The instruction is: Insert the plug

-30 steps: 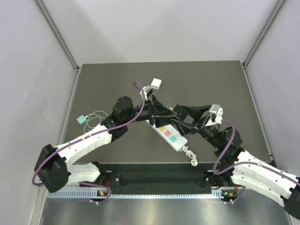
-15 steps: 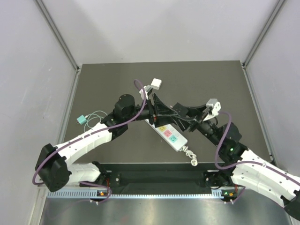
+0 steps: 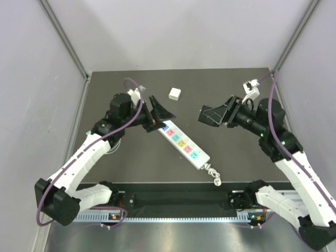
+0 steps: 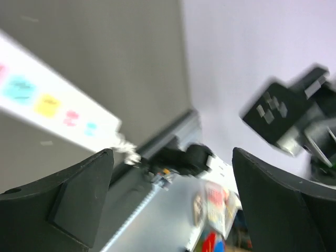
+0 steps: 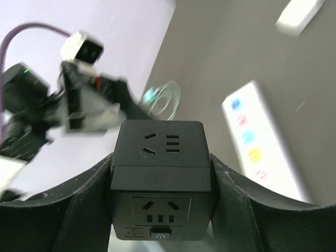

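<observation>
A white power strip (image 3: 184, 144) with coloured socket labels lies slantwise on the dark table; it also shows in the left wrist view (image 4: 47, 102) and the right wrist view (image 5: 260, 139). My right gripper (image 3: 210, 114) is shut on a black cube plug adapter (image 5: 160, 173) and holds it in the air, right of the strip's far end. The cube also shows in the left wrist view (image 4: 278, 113). My left gripper (image 3: 161, 112) is open and empty, high above the table near the strip's far end; its fingers (image 4: 63, 199) stand wide apart.
A small white cube (image 3: 175, 94) lies on the table behind the strip. A teal connector with a looped thin cable (image 5: 157, 97) lies at the left. The strip's short coiled cord (image 3: 214, 176) ends near the table's front edge.
Both arms have pulled apart from over the strip's far end. The right gripper rose and swung right with the black cube. The left gripper drew back to the left.
</observation>
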### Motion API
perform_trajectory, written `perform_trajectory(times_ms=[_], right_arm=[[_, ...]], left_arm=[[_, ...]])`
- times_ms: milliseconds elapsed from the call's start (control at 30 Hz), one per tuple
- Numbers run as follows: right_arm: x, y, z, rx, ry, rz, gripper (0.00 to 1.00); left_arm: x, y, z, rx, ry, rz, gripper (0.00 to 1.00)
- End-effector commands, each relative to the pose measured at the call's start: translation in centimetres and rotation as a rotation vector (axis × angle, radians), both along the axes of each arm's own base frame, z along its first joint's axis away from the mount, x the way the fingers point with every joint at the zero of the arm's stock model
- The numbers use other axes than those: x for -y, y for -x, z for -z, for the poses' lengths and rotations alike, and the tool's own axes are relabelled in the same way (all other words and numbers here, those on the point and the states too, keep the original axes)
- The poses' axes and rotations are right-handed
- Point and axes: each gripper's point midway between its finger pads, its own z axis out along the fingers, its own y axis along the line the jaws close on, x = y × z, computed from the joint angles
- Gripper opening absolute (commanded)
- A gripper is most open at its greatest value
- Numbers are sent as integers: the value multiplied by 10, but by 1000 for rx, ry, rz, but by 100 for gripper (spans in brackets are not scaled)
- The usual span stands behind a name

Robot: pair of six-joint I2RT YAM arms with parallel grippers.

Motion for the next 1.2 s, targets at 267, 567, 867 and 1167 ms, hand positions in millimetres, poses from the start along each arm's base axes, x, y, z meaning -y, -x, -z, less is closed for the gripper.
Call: perform_trajectory(times_ms=[267,567,867,1167], right_arm=[[-56,76,-4,-562,-372,-563,0],[-55,82,28,-619,-294,-592,0],[-41,56,61,-565,-73,-395,0],[14,13,120,-631,172,134,0]], left_arm=[[-102,-26,68,26,-376,-211,98],[-115,-33,77,91,-483,-219,99],[-125,-41,82,127,-552,-244,99],[-159,-52,91,162,-686,-396,98]])
